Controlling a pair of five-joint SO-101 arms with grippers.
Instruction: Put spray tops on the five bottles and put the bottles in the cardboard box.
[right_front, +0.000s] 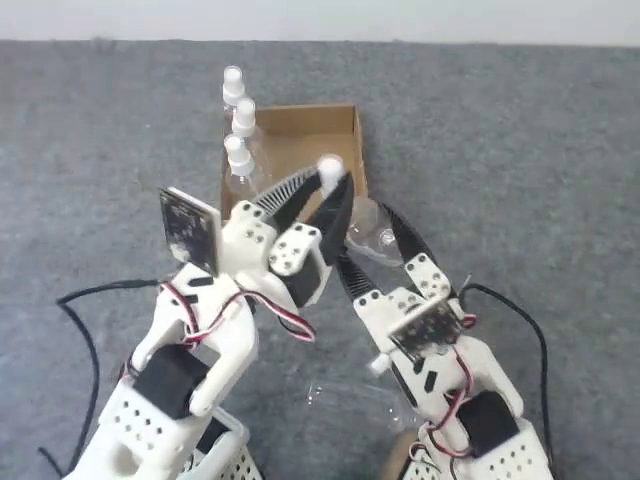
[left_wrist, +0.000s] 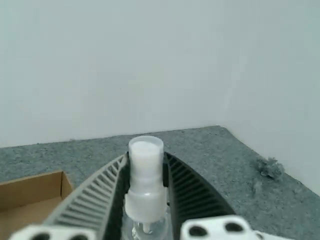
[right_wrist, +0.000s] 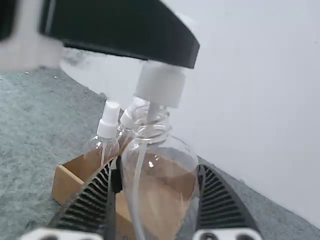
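Toward the counter's far edge, beside the box (right_front: 300, 125), the right end effector (right_front: 370, 240) is closed around a clear bottle (right_wrist: 159, 185), held upright. The left end effector (left_wrist: 146, 165) pinches a top (right_front: 329, 168) at the bottle's neck, its tube inside. I'd keep the top square over the threads, press lightly and twist without tilting. Three capped bottles (right_front: 240, 160) stand along one box wall.
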